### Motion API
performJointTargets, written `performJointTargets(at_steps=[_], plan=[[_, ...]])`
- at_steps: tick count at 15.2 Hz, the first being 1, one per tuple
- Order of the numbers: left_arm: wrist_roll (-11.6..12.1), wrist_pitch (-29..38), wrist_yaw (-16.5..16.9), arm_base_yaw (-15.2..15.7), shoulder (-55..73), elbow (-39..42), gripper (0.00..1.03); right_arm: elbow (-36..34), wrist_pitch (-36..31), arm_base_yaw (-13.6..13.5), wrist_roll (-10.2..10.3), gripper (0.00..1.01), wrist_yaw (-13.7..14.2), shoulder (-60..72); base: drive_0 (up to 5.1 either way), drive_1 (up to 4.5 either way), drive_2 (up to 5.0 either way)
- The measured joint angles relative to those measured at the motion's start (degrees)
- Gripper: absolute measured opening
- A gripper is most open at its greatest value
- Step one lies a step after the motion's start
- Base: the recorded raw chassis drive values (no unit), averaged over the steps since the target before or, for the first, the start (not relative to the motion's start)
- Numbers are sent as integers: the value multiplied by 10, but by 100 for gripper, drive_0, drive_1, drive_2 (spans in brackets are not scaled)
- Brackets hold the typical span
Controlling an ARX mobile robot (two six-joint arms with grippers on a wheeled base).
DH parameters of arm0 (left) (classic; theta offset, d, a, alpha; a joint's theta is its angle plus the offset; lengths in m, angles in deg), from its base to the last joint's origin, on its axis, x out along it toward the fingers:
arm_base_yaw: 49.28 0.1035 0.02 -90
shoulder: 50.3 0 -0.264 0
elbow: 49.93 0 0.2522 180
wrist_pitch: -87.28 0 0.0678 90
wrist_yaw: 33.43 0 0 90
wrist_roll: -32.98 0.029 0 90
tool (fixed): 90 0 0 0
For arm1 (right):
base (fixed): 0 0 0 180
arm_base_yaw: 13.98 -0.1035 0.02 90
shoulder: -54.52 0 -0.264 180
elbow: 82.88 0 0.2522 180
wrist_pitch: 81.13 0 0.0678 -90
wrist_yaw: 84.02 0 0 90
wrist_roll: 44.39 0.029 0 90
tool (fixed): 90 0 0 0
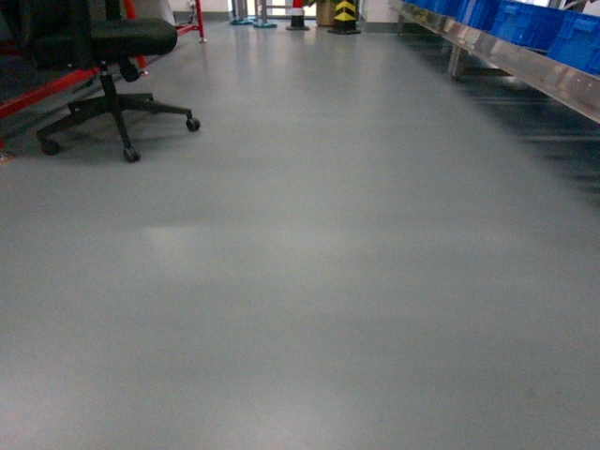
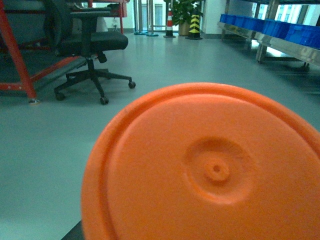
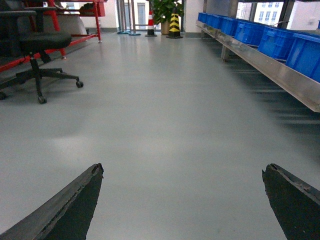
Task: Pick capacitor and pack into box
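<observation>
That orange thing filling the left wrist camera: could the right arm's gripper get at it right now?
Probably not straight away. The right gripper is open with only bare floor ahead, and the capacitor shows only in the left wrist view, close against that lens; where it sits relative to the right arm cannot be told.

Capacitor bright orange; floor grey; bins blue; chair black.

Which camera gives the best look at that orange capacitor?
The left wrist view: the capacitor fills the lower frame, round end toward the lens. The head and right wrist views show none of it, only grey floor.
</observation>
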Motion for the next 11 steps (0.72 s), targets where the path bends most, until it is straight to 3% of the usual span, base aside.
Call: performJointTargets(at_steps=[11], plan=[[0, 0, -1, 0, 0, 0, 44, 0, -2, 0, 0, 98, 0, 0, -496, 241, 241]])
